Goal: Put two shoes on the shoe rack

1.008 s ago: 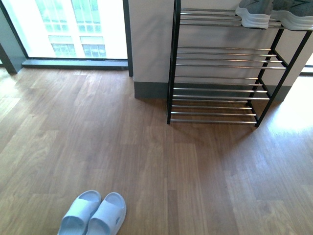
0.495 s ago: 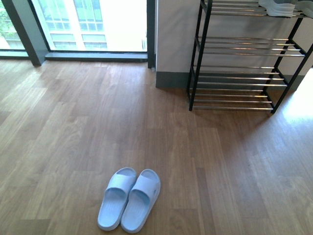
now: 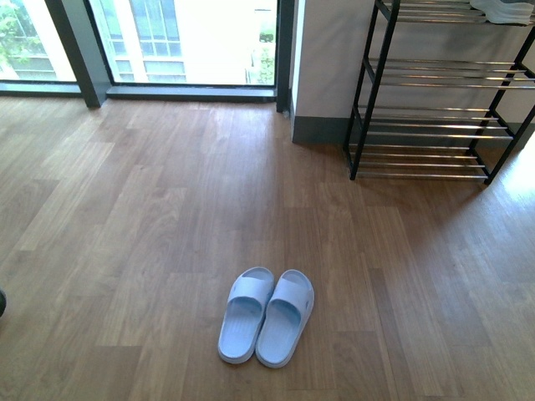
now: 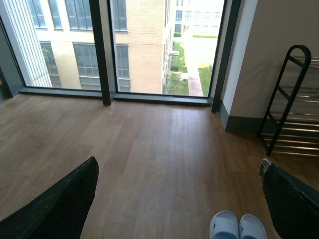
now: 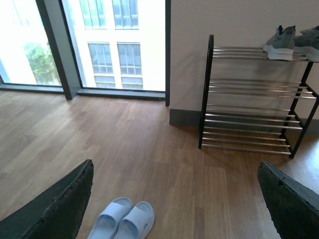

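Black fingers of the left gripper (image 4: 178,162) stand wide apart in the left wrist view, and nothing is between them. The right gripper (image 5: 175,163) is the same in its own view: jaws released, holding nothing. Of the arms, only a small dark tip shows at the left edge of the front view.

Nearest to the robot, the pale blue one-piece rubber slides (image 3: 266,317) lie side by side on the brown wooden plank floor (image 3: 125,209), touching along their inner edges, with the toes away from the robot. They are well apart from the rack.

Farther away, to the right against the pale wall, stands the open shoe rack with black metal frames and thin chrome bars (image 3: 443,125). On its top tier sit two grey knit sneakers with thick white soles (image 5: 281,45), near the right end. The lower tiers carry nothing that can be seen. Behind all this are the tall dark-framed windows (image 3: 184,38).

It seems that the sneakers are already placed and the slides are the pair now in hand, not yet grasped. The next move probably calls for lowering an open gripper over one slide and closing on its strap or edge before carrying it to a free tier.
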`<state>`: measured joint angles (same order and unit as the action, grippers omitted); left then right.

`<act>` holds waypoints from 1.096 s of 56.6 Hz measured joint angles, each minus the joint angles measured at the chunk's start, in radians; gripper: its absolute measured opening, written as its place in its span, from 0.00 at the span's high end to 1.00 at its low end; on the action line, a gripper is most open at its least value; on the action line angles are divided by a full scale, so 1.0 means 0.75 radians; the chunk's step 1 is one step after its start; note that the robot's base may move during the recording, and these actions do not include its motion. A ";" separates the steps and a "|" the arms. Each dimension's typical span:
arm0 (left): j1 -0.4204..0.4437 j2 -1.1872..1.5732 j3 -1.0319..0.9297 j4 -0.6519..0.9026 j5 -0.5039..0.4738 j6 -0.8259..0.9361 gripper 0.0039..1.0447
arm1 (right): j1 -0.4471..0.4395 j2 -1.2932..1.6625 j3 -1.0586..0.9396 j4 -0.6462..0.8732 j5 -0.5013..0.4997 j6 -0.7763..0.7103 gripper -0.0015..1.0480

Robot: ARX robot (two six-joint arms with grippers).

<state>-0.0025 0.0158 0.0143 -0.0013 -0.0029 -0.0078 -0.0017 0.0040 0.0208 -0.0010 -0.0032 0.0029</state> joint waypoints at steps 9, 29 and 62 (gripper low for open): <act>0.000 0.000 0.000 0.000 0.001 0.000 0.09 | 0.000 0.001 0.000 0.000 0.001 0.000 0.09; 0.000 0.000 0.000 0.000 0.001 0.000 0.09 | 0.000 0.000 0.000 0.000 0.000 0.000 0.09; 0.000 0.000 0.000 0.000 0.001 0.000 0.09 | 0.000 -0.001 0.000 0.000 0.001 0.001 0.09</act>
<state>-0.0025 0.0158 0.0143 -0.0013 -0.0021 -0.0078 -0.0017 0.0036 0.0208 -0.0010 -0.0029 0.0032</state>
